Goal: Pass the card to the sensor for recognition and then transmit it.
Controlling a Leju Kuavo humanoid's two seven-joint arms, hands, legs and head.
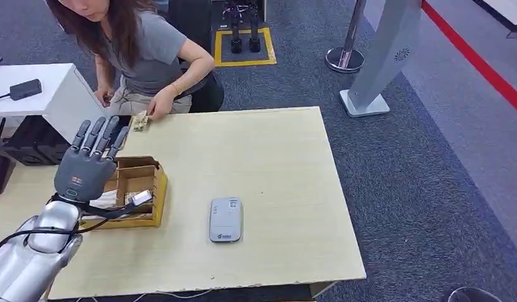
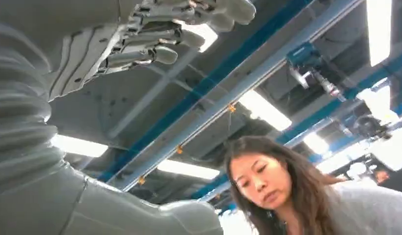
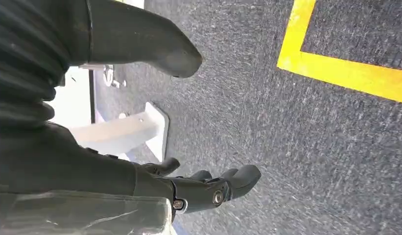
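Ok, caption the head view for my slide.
Left hand raised open above the cardboard box, card reader waiting on the table.

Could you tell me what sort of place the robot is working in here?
Probably a robot demo or test hall: grey carpet with a red line and a yellow marked square, a stanchion, and blue ceiling beams with strip lights.

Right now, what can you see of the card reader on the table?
The card reader is a flat grey rounded rectangle, plastic by the look, with a small pale label near its far end and a dark mark near its near edge. It lies flat on the light wooden table, right of the cardboard box. Nothing touches it.
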